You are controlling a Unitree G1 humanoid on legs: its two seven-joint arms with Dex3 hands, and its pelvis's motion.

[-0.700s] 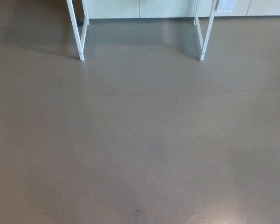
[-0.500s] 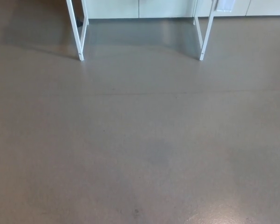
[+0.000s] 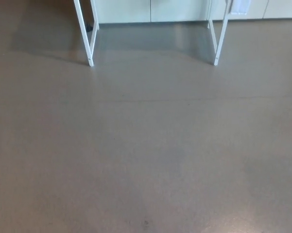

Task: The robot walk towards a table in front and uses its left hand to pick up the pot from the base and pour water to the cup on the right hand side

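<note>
Grey floor [image 3: 146,145] fills almost the whole head view, smooth and slightly glossy, with a faint seam line running across it and a small dark speck near the bottom edge. At the top edge we see a pale wall or cabinet base [image 3: 150,9], cut off by the frame. In front of it stand two white metal table legs, the left table leg [image 3: 85,34] and the right table leg [image 3: 220,36], each a thin paired frame meeting the floor, with a soft shadow lying between and to the left of them. Something white hangs by the right leg at the very top; we cannot tell what it is.

We judge the step in hand as the walk toward the table: only the legs show and they are well apart from us, so the approach is not finished. We do not see the tabletop, and the pot, its base and the cup are all out of frame, presumably up on that table above the picture's top edge. So nothing of the pick or the pour has begun.

Next move, in our judgement, calls for closing in on the legs, squaring up between them and getting the tabletop in sight, so the pot can be found for the left hand and the cup on the right side.

Neither hand shows, nor any arm. So we cannot tell whether fingers are apart or together, or whether anything is held.
</note>
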